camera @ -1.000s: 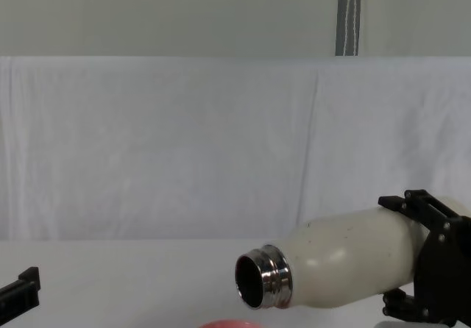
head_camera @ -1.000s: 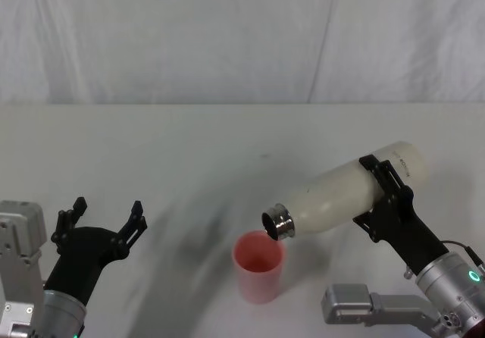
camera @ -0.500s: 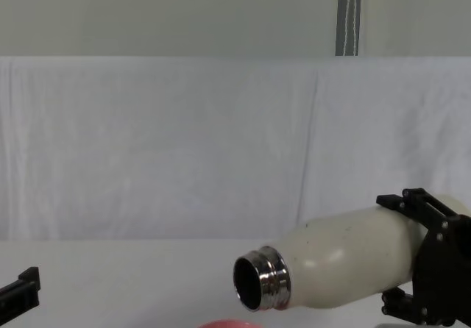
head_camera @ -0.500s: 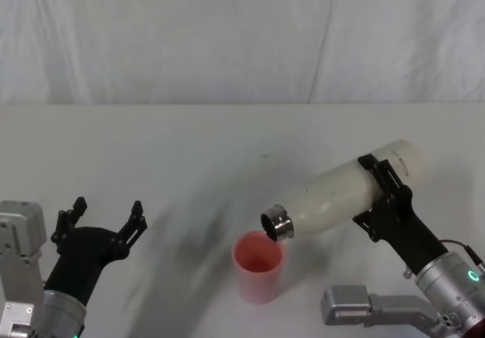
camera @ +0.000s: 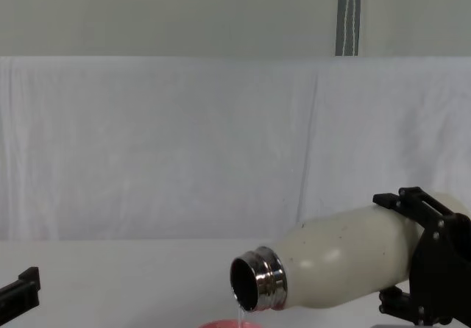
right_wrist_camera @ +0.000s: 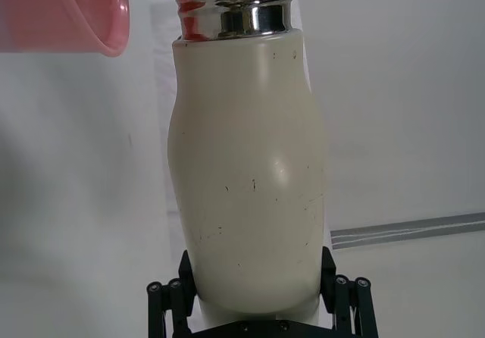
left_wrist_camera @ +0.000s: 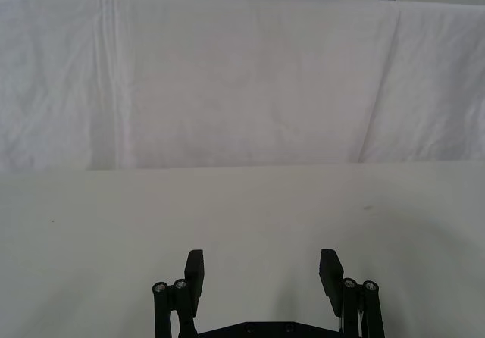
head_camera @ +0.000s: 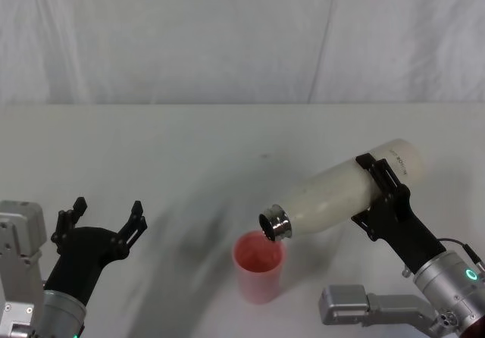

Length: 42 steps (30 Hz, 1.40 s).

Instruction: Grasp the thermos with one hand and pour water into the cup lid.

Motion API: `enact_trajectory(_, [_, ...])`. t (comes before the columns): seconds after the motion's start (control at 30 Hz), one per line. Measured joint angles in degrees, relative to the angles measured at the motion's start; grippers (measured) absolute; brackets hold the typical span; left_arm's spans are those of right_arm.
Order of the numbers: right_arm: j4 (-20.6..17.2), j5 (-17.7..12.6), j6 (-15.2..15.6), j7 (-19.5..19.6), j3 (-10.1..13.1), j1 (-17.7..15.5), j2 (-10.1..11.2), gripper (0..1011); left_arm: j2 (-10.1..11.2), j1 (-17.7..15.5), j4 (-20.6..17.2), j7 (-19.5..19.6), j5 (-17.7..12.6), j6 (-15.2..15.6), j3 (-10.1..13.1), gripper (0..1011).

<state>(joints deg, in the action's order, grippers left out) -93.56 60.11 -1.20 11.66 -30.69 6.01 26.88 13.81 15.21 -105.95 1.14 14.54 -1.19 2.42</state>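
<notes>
The right pincer (head_camera: 379,194) is clamped around the lower body of the thermos (head_camera: 341,194), one finger on each side of it, as the right wrist view shows plainly. It holds the bottle off the worktop (head_camera: 189,148), tipped over the cup lid (head_camera: 258,266). The lid stands upright on the worktop, down and to the left of the right pincer, just under the bottle's mouth.

The pour looks to be just starting: in the chest view a thin thread of water falls from the lower lip of the steel neck toward the pink rim at the bottom of the view. To do this well, I would say the tilt should grow slowly, with the mouth kept over the middle of the lid and not its near edge. The lid is narrow, so a sudden gush could easily overshoot it or knock it over. The grip sits far from the mouth, so small wrist turns will swing the mouth a good deal.

The thermos lies close to level, its long axis running from the pincer toward the lid. Its open mouth points left, toward the robot and slightly down, its base up and away to the right.

The left pincer (head_camera: 102,220) hovers well to the left of the lid, spread wide and holding nothing.
</notes>
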Motion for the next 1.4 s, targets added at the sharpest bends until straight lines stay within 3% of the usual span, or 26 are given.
enact_trajectory(1.4, [0.47, -0.29, -0.24, -0.21, -0.2, 0.59, 0.01, 953, 0.0, 0.0, 0.0, 0.0, 0.0, 0.0, 0.0, 1001])
